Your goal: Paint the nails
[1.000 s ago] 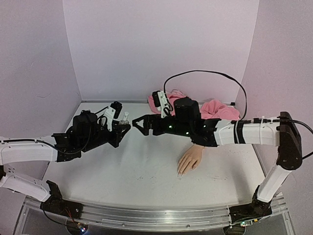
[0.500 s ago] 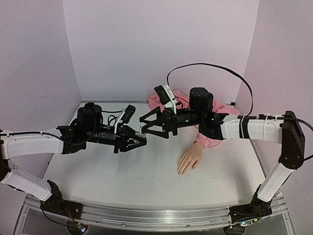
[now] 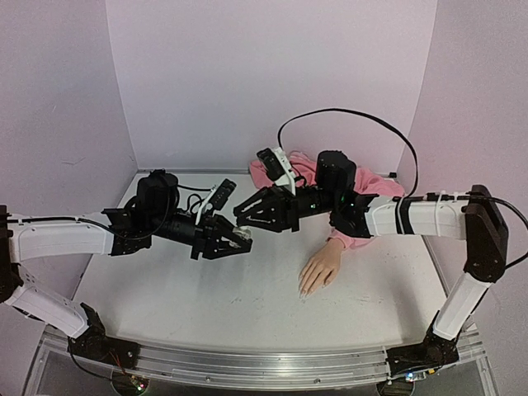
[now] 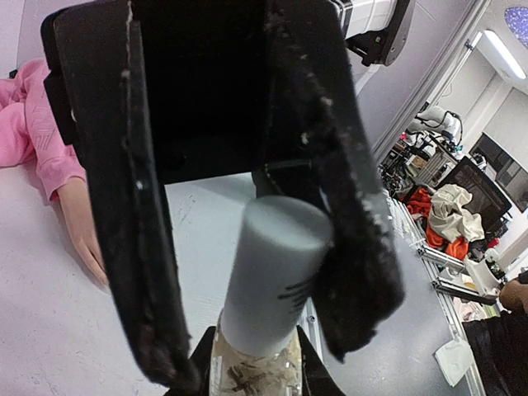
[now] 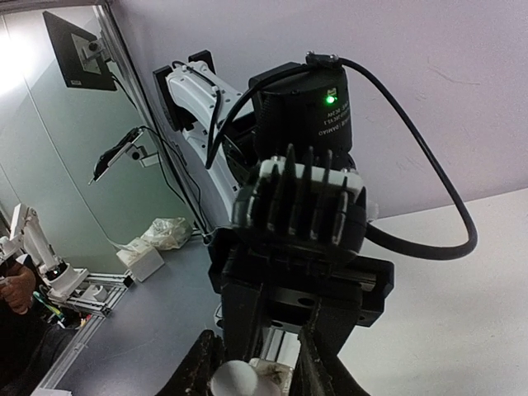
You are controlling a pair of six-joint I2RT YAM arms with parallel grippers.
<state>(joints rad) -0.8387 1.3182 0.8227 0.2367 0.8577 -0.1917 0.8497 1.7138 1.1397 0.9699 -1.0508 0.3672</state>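
The beige mannequin hand (image 3: 322, 268) lies palm down on the table, with its pink sleeve (image 3: 367, 188) behind it. Its nails (image 3: 304, 289) point to the near edge and are too small to make out. My left gripper (image 3: 240, 239) is shut on a small clear bottle (image 4: 252, 373) whose white cap (image 4: 272, 272) points at the right gripper (image 3: 242, 217). The right fingers (image 4: 330, 206) straddle the cap; one pad touches it, and a gap shows at the other. In the right wrist view the cap (image 5: 233, 381) sits between my right gripper's (image 5: 260, 371) fingers.
Both grippers meet above the table (image 3: 206, 289), left of the mannequin hand. A black cable (image 3: 346, 115) arcs over the right arm. Pink walls close in the back and both sides. A metal rail (image 3: 247, 359) runs along the near edge.
The left arm has carried the bottle right, toward the middle. The right gripper has come onto the cap and its jaws have narrowed from wide open to close around it.
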